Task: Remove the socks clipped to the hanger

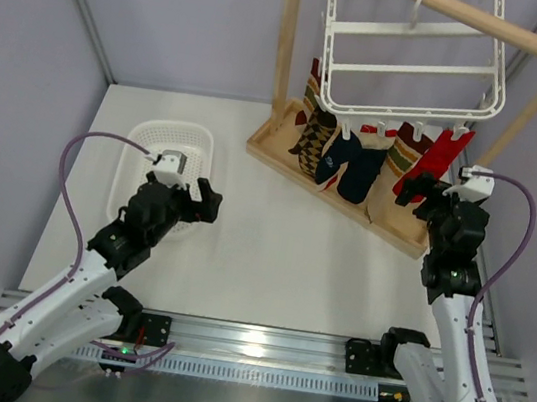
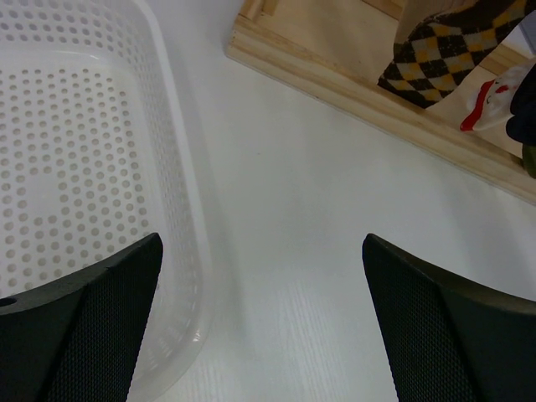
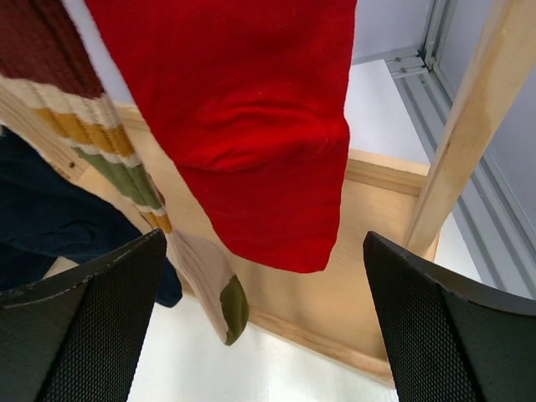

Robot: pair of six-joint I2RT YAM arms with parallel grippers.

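The white hanger [image 1: 411, 56] hangs from the wooden rail, with several socks clipped along its near rim. From left these are an argyle sock [image 1: 313, 142], navy socks [image 1: 354, 168], a cream striped sock [image 1: 404, 153] and a plain red sock [image 1: 445, 155]. My right gripper [image 1: 423, 192] stands open just below and in front of the red sock [image 3: 251, 126], whose toe hangs between the fingers in the right wrist view. The cream striped sock [image 3: 201, 276] dangles beside it. My left gripper [image 1: 196, 195] is open over the table beside the basket, nothing in it.
A white perforated basket [image 1: 147, 168] [image 2: 180, 193] lies at the left. The wooden stand's base board [image 1: 276, 152] [image 3: 335, 293] sits under the socks, with an upright post [image 1: 285, 42] at the left and a slanted leg [image 3: 465, 126] at the right.
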